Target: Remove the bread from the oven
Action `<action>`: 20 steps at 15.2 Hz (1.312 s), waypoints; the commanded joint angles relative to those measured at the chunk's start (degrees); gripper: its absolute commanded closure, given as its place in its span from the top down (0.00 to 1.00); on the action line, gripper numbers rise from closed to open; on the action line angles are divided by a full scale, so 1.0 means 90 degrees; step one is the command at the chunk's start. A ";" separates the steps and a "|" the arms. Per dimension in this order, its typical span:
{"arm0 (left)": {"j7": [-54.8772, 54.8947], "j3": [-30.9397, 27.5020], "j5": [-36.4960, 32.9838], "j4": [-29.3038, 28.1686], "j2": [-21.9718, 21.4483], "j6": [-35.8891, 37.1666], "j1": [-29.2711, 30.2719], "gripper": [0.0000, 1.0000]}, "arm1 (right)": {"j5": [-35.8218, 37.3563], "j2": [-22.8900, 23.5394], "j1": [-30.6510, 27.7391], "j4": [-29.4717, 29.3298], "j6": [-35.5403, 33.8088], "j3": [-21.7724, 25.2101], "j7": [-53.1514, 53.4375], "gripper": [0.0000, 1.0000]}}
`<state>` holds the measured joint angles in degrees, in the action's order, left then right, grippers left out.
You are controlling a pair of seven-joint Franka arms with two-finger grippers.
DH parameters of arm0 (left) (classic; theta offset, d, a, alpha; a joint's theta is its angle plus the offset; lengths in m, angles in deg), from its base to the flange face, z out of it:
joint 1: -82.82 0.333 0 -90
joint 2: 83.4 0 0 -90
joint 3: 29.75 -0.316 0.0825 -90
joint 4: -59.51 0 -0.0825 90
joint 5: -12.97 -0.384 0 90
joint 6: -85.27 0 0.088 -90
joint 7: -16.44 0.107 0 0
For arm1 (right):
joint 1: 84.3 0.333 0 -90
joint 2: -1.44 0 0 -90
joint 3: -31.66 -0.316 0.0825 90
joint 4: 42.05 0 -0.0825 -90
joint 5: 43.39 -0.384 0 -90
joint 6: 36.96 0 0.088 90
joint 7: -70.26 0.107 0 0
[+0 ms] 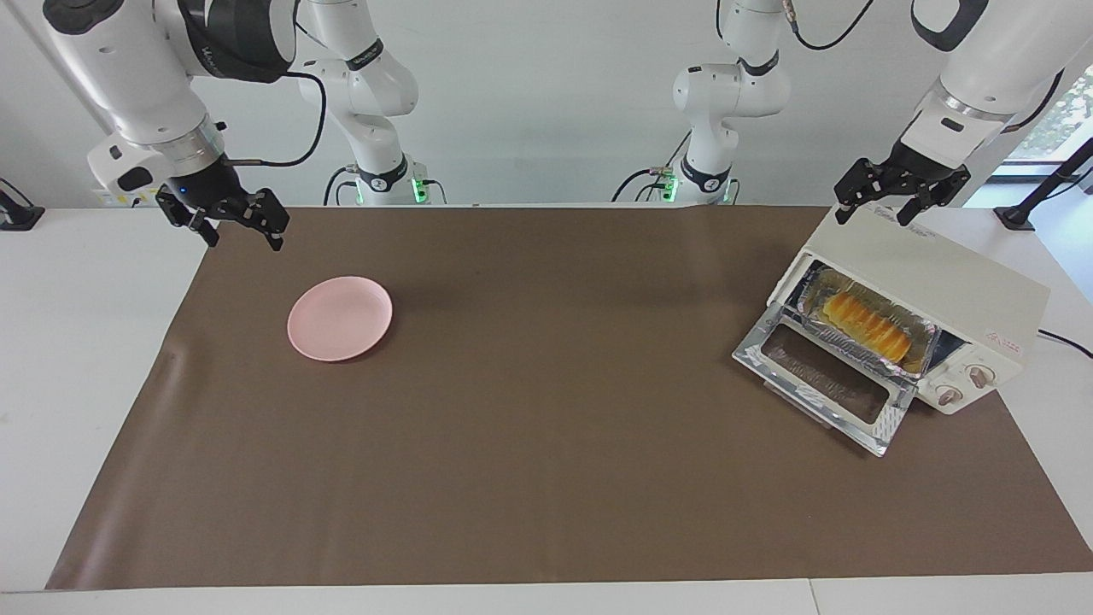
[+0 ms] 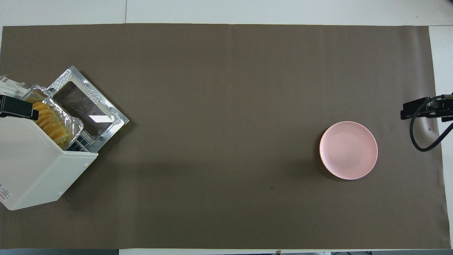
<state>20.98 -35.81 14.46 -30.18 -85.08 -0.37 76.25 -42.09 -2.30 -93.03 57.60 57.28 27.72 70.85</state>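
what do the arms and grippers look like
Both arms are glossy white with rounded segments, black joint bands and silver wrist rings. The left gripper and right gripper are black with two fingers. Black cables trail along each arm.

My worktop (image 1: 51, 359) is white, and a brown mat (image 1: 546, 478) covers most of it. A plain white wall (image 1: 546, 102) stands at my back. A window (image 1: 1059, 120) gives daylight at one corner.

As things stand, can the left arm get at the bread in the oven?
Probably yes. The oven door is folded down, and the bread sits exposed in its foil tray at the opening. The left gripper hangs over the oven's top, holding nothing. It must come around to the front.
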 commanded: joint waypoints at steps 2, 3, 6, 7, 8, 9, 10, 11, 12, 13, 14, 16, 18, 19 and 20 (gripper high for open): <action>0.0071 -0.0010 -0.0087 -0.0151 -0.0087 -0.0133 -0.0042 1.00 | 0.0061 -0.0033 -0.0085 0.0012 -0.0052 -0.0080 0.0052 1.00; 0.0071 -0.0010 -0.0087 -0.0151 -0.0087 -0.0142 -0.0042 1.00 | 0.0061 -0.0033 -0.0085 0.0012 -0.0052 -0.0080 0.0052 1.00; 0.0062 -0.0020 -0.0087 -0.0151 -0.0078 -0.0133 -0.0051 1.00 | 0.0061 -0.0033 -0.0085 0.0012 -0.0052 -0.0080 0.0052 1.00; 0.0052 -0.0020 -0.0087 -0.0151 -0.0058 -0.0113 -0.0051 1.00 | 0.0061 -0.0033 -0.0085 0.0012 -0.0052 -0.0080 0.0052 1.00; 0.0061 -0.0020 -0.0087 -0.0142 -0.0058 -0.0103 -0.0051 1.00 | 0.0061 -0.0033 -0.0085 0.0012 -0.0052 -0.0080 0.0052 1.00; 0.0081 -0.0030 -0.0087 -0.0142 -0.0058 -0.0103 -0.0051 1.00 | 0.0061 -0.0033 -0.0085 0.0012 -0.0052 -0.0080 0.0052 1.00; 0.0081 -0.0039 -0.0087 -0.0093 -0.0039 -0.0132 -0.0051 1.00 | 0.0061 -0.0033 -0.0085 0.0012 -0.0052 -0.0080 0.0052 1.00; 0.0081 -0.0040 -0.0087 -0.0073 0.0010 -0.0133 -0.0051 1.00 | 0.0061 -0.0033 -0.0085 0.0012 -0.0062 -0.0080 0.0052 1.00; 0.0033 -0.0040 -0.0087 -0.0064 0.0010 -0.0142 -0.0051 1.00 | 0.0061 -0.0033 -0.0085 0.0012 -0.0052 -0.0080 0.0052 1.00; 0.0032 -0.0030 -0.0087 -0.0073 0.0001 -0.0133 -0.0042 1.00 | 0.0061 -0.0033 -0.0085 0.0012 -0.0052 -0.0080 0.0052 1.00; 0.0023 -0.0030 -0.0087 -0.0102 0.0000 -0.0094 -0.0032 1.00 | 0.0061 -0.0033 -0.0085 0.0012 -0.0052 -0.0070 0.0052 1.00; 0.0003 -0.0030 -0.0087 -0.0142 -0.0038 0.0033 -0.0032 1.00 | 0.0061 -0.0033 -0.0085 0.0012 -0.0052 -0.0080 0.0052 1.00; 0.0003 -0.0030 -0.0087 -0.0132 -0.0068 0.0063 -0.0042 1.00 | 0.0061 -0.0033 -0.0085 0.0012 -0.0052 -0.0080 0.0052 1.00; 0.0013 -0.0020 -0.0087 -0.0141 -0.0078 0.0092 -0.0042 1.00 | 0.0061 -0.0033 -0.0085 0.0012 -0.0052 -0.0080 0.0052 1.00; 0.0003 -0.0020 -0.0087 -0.0142 -0.0078 0.0150 -0.0051 1.00 | 0.0061 -0.0033 -0.0085 0.0012 -0.0052 -0.0080 0.0052 1.00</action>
<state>20.98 -35.84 14.46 -30.35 -84.79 -0.08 76.25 -42.09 -2.30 -93.03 57.60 57.28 27.72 70.84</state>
